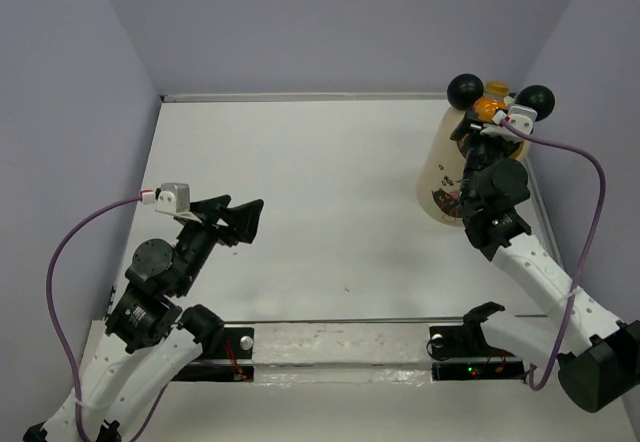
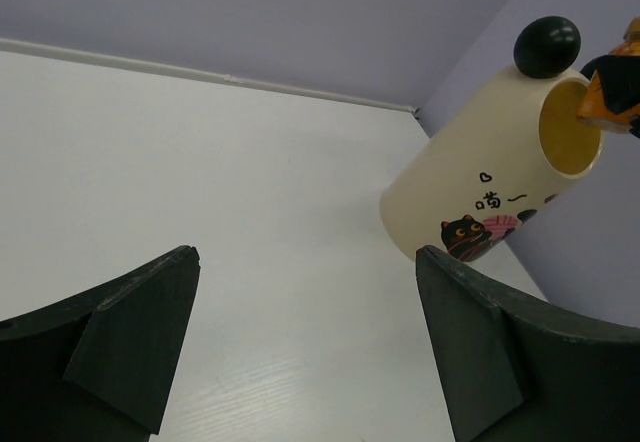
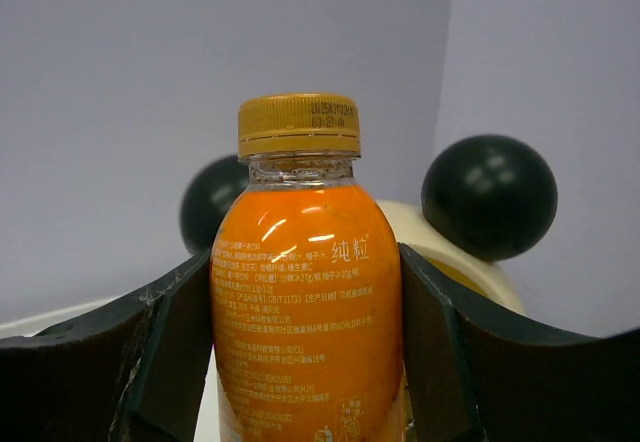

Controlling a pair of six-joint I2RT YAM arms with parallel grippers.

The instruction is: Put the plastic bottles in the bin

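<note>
At the table's far right corner, the right gripper (image 1: 488,122) holds an orange bottle (image 1: 488,108) at the mouth of a cream-yellow bin (image 1: 447,177).

Its two dark fingers (image 3: 170,352) press against the sides of the gold-capped bottle, which sits between the bin's two black ball ears (image 1: 465,89). The bin stands on the white table (image 1: 330,192) close to the lilac wall (image 1: 600,52), with a black cat and pink yarn printed on its side. Well apart on the left, the left gripper (image 1: 243,222) hangs above the tabletop, jaws spread wide with nothing between them.
</note>
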